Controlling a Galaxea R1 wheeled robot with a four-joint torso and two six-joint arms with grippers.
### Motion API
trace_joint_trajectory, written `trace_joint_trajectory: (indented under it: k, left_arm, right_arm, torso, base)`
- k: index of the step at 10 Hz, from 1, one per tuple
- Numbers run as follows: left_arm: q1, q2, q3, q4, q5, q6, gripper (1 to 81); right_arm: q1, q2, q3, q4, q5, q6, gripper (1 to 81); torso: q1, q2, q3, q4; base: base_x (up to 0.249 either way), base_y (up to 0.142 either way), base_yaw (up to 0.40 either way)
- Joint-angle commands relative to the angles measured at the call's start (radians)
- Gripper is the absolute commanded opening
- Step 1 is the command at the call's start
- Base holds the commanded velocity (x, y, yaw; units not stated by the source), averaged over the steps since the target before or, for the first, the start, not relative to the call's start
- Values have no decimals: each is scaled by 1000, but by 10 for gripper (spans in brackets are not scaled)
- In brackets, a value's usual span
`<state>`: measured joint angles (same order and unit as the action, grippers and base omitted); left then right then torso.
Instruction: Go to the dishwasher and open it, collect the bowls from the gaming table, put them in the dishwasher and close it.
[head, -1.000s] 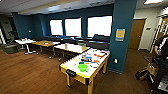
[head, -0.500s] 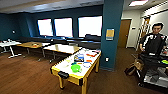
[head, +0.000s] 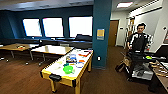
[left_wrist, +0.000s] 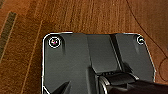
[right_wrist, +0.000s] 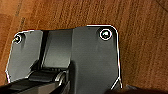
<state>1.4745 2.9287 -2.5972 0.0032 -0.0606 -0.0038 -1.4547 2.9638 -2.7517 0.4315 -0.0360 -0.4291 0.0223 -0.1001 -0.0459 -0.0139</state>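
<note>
Yellow-edged gaming table (head: 56, 74) stands ahead on wood floor (head: 22, 80), with the bowls (head: 68, 69) waiting on its pale top, uncollected. Whether either claw is open, I cannot tell.

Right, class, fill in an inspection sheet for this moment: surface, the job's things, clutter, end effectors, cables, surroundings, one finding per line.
Surface: gaming table, pale top with a yellowish edge, standing on a brown wood-look floor.
Job's things: wide bright green bowl on the table's near half; other small items lie further along the top, too blurred to name.
Clutter: a red flat item at the table's far end.
End effectors: dark grey gripper bodies in sight; both wrist views look down on the floor.
Cables: a thin dark line curves across the floor in the left wrist view.
Surroundings: wooden-topped tables, a blue pillar, bright windows, a person with a control rig.
</note>
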Motion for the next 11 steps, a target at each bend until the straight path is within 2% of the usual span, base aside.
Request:
trace_joint_trajectory:
  k: [1,2,11]
  left_arm:
    - [-61,-6,3,-2,45,-2,811]
    - [-61,-3,3,-2,45,-2,811]
    - [-61,0,3,-5,44,-2,811]
  right_arm:
    - [67,-7,-3,0,-59,-3,811]
    - [67,-7,-3,0,-59,-3,811]
    - [67,-7,-3,0,-59,-3,811]
  torso:
    - [0,0,0,0]
    - [0,0,0,0]
    - [0,0,0,0]
  base:
    - [0,0,-247]
    - [0,-156,0]
    - [0,0,0]
